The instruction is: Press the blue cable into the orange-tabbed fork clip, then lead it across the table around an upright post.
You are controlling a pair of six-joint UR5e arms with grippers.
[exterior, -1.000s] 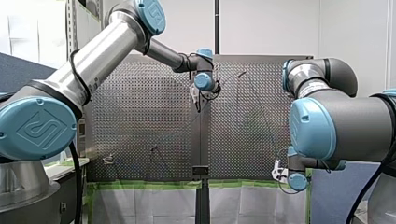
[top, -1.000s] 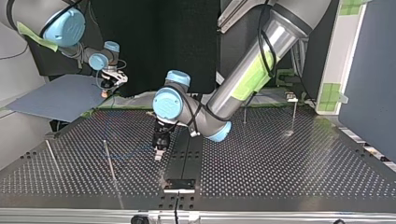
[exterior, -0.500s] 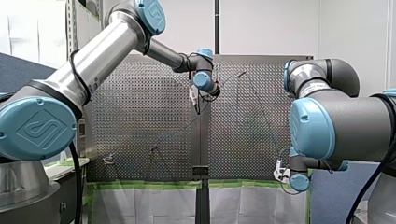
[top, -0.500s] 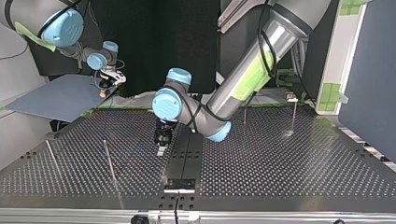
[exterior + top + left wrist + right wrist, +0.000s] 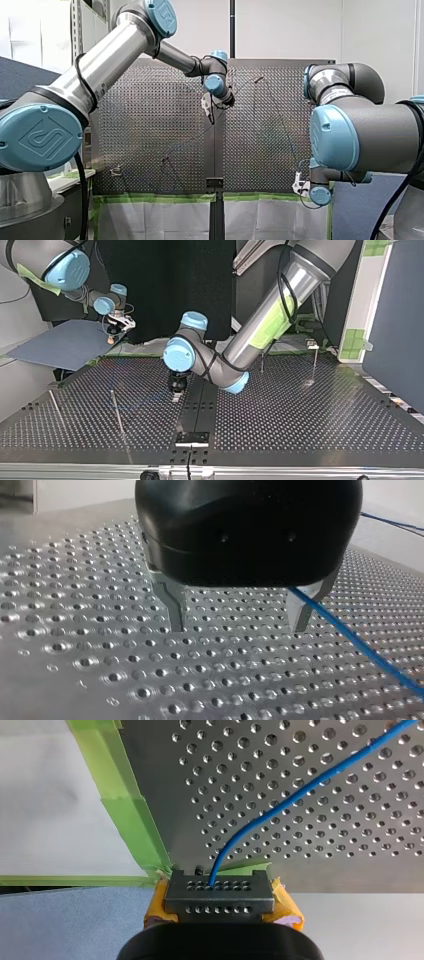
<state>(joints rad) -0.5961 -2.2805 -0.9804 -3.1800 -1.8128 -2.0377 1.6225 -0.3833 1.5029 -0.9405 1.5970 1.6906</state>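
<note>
**Q:** Where is the blue cable?

**A:** The blue cable [image 5: 260, 817] runs out of my right claw [image 5: 218, 890], which is clenched on its end between yellow pads [image 5: 286, 904]. That claw hangs just past the edge of the perforated surface [image 5: 325, 780], beside strips of green tape [image 5: 127, 815]. From there the cable curves away over the holes.

**Q:** What about the other arm?

**A:** My left claw [image 5: 237, 628] points down, close above the surface, near its middle. Its 2 metal fingers [image 5: 175, 605] stand wide apart, released, grasping nothing. The cable passes just beside 1 finger and slants off across the surface. I cannot tell whether it touches that finger.

**Q:** Are any posts in sight?

**A:** Yes. In the top view, 1 thin upright post [image 5: 116, 412] stands on the surface at the view's left of my left claw. A faint blue line of cable lies between the 2. A second post [image 5: 315, 365] stands well apart at the view's right. My right claw hangs at the far left of that view, off the surface.
</note>
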